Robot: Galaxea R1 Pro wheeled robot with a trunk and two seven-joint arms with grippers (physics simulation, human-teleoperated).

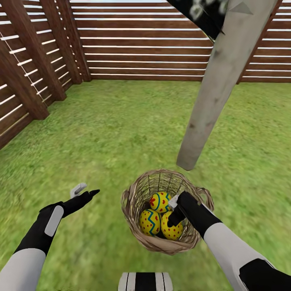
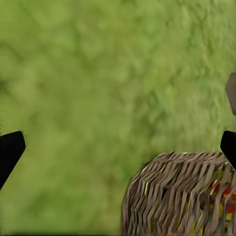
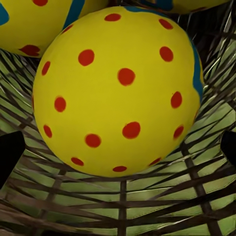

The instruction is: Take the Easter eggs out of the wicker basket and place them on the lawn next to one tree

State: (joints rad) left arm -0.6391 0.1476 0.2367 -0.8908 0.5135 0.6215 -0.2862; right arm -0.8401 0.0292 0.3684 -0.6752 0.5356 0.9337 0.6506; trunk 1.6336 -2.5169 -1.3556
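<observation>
The wicker basket (image 1: 161, 245) stands on the lawn (image 1: 121, 129) just in front of me, at the foot of the tree's pale trunk (image 1: 214, 93). Three yellow Easter eggs lie inside: one at the back (image 1: 160, 201), one at the left (image 1: 150, 222), one at the front right (image 1: 173, 231). My right gripper (image 1: 174, 210) reaches into the basket, open, its fingertips on either side of the front-right egg (image 3: 118, 88) without closing on it. Basket weave (image 3: 123, 206) lies under that egg. My left gripper (image 1: 85, 191) hovers open over the grass left of the basket (image 2: 172, 196).
A brown slatted wooden fence (image 1: 145, 44) closes the garden at the back and along the left side (image 1: 24, 76). Dark foliage (image 1: 202, 12) hangs at the top by the trunk. My base (image 1: 145, 281) shows at the bottom edge. Grass spreads around the basket.
</observation>
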